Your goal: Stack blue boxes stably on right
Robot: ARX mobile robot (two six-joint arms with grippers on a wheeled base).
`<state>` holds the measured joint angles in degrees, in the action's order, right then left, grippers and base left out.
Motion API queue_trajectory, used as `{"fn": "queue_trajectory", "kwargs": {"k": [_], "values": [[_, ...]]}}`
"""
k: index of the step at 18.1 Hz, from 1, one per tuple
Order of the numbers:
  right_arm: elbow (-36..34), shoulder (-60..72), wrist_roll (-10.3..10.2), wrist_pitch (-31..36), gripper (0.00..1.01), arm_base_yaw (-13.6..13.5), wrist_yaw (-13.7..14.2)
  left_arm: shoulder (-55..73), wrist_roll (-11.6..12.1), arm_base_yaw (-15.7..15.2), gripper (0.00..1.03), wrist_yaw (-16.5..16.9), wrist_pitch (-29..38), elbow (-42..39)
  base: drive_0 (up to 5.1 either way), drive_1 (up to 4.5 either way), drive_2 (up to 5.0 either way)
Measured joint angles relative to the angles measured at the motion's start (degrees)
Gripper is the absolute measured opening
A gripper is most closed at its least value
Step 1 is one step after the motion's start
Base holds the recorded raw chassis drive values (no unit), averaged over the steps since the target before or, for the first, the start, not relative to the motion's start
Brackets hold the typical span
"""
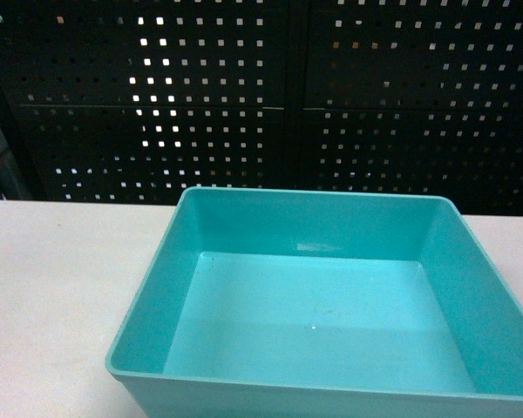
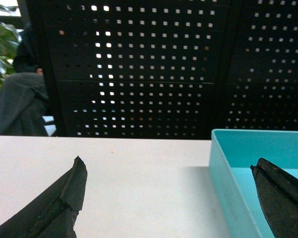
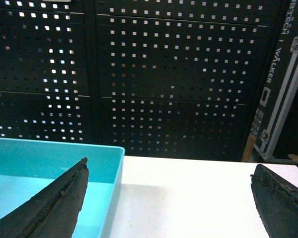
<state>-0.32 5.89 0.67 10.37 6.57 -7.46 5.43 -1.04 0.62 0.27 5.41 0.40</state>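
One blue box (image 1: pixel 314 305), a light turquoise tub with smooth tapered walls, stands empty on the white table (image 1: pixel 52 287), close in front of the head camera. Neither gripper shows in the head view. In the left wrist view my left gripper (image 2: pixel 166 162) is open and straddles the left wall of the blue box (image 2: pixel 268 146), one finger over the table and the other over the box's inside. My right gripper (image 3: pixel 170 164) is open too, astride the right wall of the blue box (image 3: pixel 49 158). Nothing is held by either.
A black perforated panel (image 1: pixel 244 96) stands behind the table's far edge. A person in grey (image 2: pixel 20 104) and a plant (image 2: pixel 0 44) are at the far left, beyond the table. A metal-edged case (image 3: pixel 283 99) stands at the far right.
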Motion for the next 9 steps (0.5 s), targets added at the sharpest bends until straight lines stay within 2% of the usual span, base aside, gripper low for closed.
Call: {"fn": "queue_trajectory", "kwargs": {"k": [2,5,6,7,8,9], "values": [[0.0,6.12,0.31,6.03,0.98,1.73,-1.53,4.44,-0.02,-0.26,0.98,2.12,3.37,0.35,0.0,0.0,0.0],[0.2,15.3,0.42,14.12,0.98,1.55,-2.34,10.84,0.83,0.17,0.98,3.67,8.68,0.52,0.0,0.0,0.0],[1.09,22.01,0.17,18.38,0.98,0.61,-2.45,16.65,1.25,-0.85,0.98,6.25,11.72,1.81,0.0,0.0,0.0],[2.12,27.5,0.26,17.68,0.98,-1.2,-1.29,22.67,0.79,-2.82,0.98,9.03,13.22,5.42,0.0,0.0,0.0],[5.84,33.44,0.33,16.46,0.98,-3.76,-0.15,29.2,0.15,-4.59,0.98,11.63,13.05,11.85,0.0,0.0,0.0],[10.97,37.9,0.46,18.23,0.98,-5.6,1.14,34.23,-0.42,-4.31,0.98,14.43,12.74,17.38,0.0,0.0,0.0]]}}
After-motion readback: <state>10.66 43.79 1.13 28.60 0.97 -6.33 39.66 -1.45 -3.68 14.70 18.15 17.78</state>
